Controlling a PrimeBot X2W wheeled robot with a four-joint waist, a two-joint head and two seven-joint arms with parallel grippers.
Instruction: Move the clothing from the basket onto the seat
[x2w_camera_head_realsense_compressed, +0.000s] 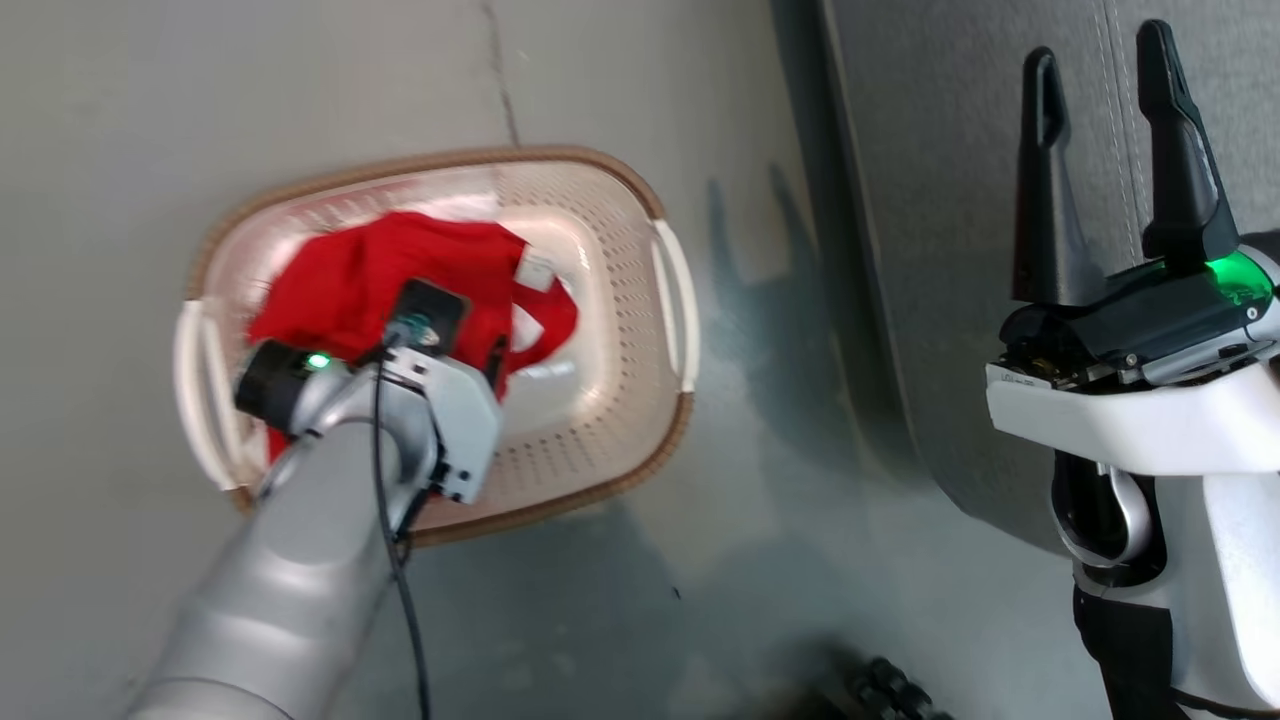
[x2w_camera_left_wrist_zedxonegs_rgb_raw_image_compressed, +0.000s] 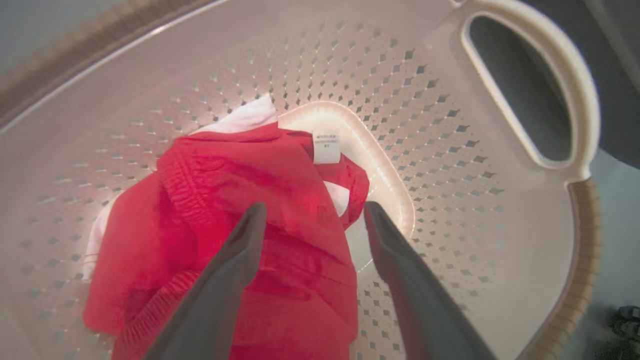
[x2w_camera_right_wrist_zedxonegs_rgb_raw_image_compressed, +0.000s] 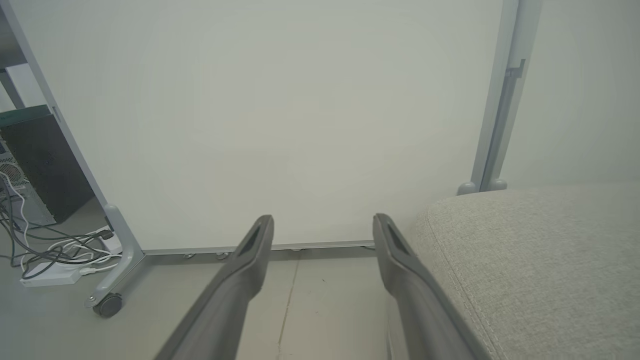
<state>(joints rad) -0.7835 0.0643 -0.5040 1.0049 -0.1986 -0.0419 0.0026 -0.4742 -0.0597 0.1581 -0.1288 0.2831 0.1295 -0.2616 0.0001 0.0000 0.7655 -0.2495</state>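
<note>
Clothing (x2w_camera_head_realsense_compressed: 400, 270) in basket (x2w_camera_head_realsense_compressed: 610, 215) partly hid by L arm (x2w_camera_head_realsense_compressed: 300, 560); L gripper (x2w_camera_left_wrist_zedxonegs_rgb_raw_image_compressed: 312, 212) & R gripper (x2w_camera_right_wrist_zedxonegs_rgb_raw_image_compressed: 322, 220) both unclenched.

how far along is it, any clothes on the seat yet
Nothing looks moved yet: the red clothing lies heaped in the basket. In hand: the left claw, open, reaches down over it, not gripping. Left: grasp, lift, carry to the grey seat; the right claw hangs open by it.

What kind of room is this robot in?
Probably a lab or office dressed up like a home: a wheeled white partition, a computer tower with loose cables, plus a grey seat.
</note>
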